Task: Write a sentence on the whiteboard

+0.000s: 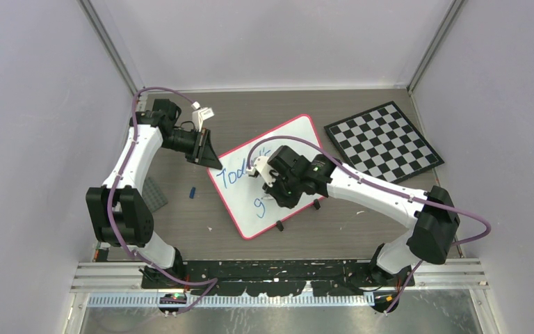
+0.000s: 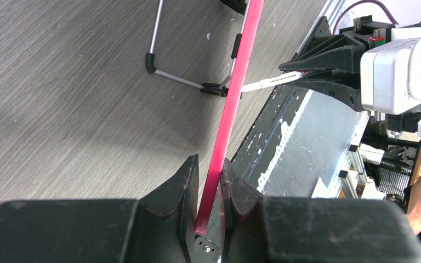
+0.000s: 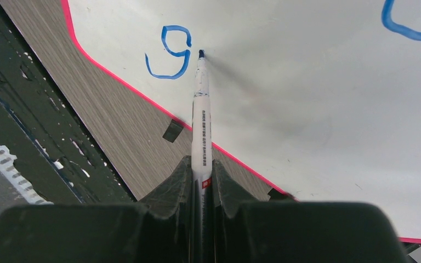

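Partly done, I judge: the pink-framed, rounded white whiteboard (image 1: 288, 142) shows a blue word (image 1: 235, 175) starting "Tod" and a lone "g" (image 3: 171, 55); the right gripper (image 3: 202, 164) has its jaws clamped on the white, blue-tipped marker (image 3: 202, 109), and the left gripper (image 2: 209, 164) has its jaws pinching the frame (image 2: 235, 82); most of the sentence is left.

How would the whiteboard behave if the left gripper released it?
Probably the whiteboard looks thin and light, so likely slides. Propped on clip feet, it may rock under the marker without the left gripper clamping its edge.
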### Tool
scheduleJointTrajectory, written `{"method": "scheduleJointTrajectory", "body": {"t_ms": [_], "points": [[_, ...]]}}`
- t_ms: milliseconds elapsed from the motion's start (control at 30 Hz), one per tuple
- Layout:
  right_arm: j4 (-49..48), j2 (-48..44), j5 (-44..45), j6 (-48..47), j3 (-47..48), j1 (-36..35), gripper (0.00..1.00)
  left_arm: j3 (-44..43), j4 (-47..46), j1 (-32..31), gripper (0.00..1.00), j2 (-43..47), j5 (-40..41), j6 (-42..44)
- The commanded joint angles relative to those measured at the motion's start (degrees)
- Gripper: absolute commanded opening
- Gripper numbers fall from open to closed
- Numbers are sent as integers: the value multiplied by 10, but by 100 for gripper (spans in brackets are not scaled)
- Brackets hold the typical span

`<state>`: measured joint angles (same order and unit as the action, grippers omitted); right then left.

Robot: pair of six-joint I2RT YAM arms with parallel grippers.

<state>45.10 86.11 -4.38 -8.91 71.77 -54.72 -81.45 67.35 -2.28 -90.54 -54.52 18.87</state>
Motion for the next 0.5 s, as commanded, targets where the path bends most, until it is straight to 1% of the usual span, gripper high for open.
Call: {"method": "scheduleJointTrajectory", "body": {"t_ms": [0,467], "points": [[-4,-12,21,-4,-4,8,0,-13,0,-3,0,0,34,-5],[4,-18,24,-8,-5,17,0,-14,1,-3,0,-2,35,-6]]}}
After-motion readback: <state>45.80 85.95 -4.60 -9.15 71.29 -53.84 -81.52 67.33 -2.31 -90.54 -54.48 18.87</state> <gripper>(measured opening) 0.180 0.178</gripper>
